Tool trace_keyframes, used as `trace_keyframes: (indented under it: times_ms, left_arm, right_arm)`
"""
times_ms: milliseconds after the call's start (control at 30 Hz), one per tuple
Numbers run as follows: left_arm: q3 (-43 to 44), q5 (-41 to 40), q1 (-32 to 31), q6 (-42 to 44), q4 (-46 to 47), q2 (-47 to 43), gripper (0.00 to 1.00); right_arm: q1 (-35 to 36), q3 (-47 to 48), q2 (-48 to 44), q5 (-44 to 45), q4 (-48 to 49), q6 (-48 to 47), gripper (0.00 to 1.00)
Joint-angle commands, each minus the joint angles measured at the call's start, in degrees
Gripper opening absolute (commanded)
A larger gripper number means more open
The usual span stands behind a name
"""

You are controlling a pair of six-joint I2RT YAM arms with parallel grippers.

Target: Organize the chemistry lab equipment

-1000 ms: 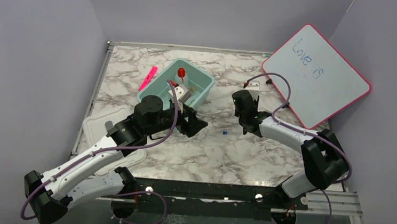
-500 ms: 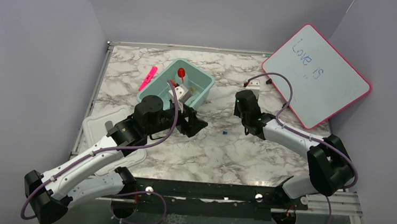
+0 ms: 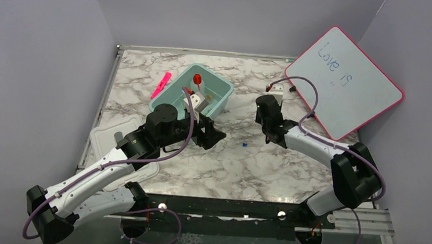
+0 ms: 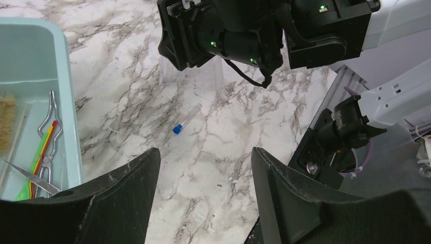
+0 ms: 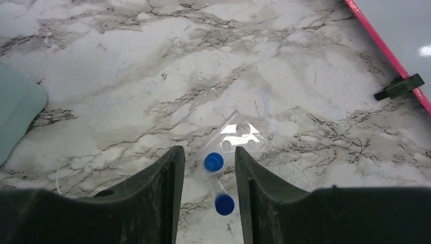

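Left end effector [image 4: 206, 152]: unmoved over the last second, fingers wide apart and empty, just beside the pale teal plastic bin [image 3: 221, 85].
Small clear blue-capped tube [image 4: 185, 119]: lies untouched on the marble counter [image 3: 268, 173], between the arms.
Right end effector [image 5: 206, 152]: has drawn back from that tube. It now straddles tiny blue-capped pieces [image 5: 213, 161] in a clear triangular holder [image 5: 239, 133]; whether it grips, I cannot tell.
Meaning: the loose tube probably waits; the holder seems next.

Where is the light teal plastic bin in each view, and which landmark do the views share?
Top external: the light teal plastic bin is left of centre.
Left wrist: the bin fills the left edge.
Right wrist: only a corner of the bin shows at the left edge.
Shared landmark: the right gripper, in every view to the right of the bin.
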Motion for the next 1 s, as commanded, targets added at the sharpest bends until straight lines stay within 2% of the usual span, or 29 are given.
trace_keyframes:
  times_ms: [0, 133, 500, 800, 967]
  left_arm:
    - [0.2, 0.6, 0.0, 0.8, 1.0, -0.1, 0.69]
    - [0.3, 0.6, 0.0, 1.0, 0.9, -0.1, 0.69]
    - [0.2, 0.8, 0.0, 0.9, 0.8, -0.1, 0.69]
    - [0.2, 0.8, 0.0, 1.0, 0.8, -0.1, 0.69]
    - [0.2, 0.8, 0.0, 0.9, 0.8, -0.1, 0.69]
  right_arm:
    - [-2.0, 2.5, 1.9, -1.7, 0.2, 0.4, 0.46]
    - [-3.3, 3.5, 3.2, -4.7, -0.4, 0.4, 0.43]
    - [-4.5, 5.9, 3.6, -10.5, -4.8, 0.9, 0.27]
    - [-4.5, 4.9, 1.0, -13.8, -7.2, 0.4, 0.21]
    - [-4.5, 3.3, -0.5, -14.6, -6.5, -0.1, 0.22]
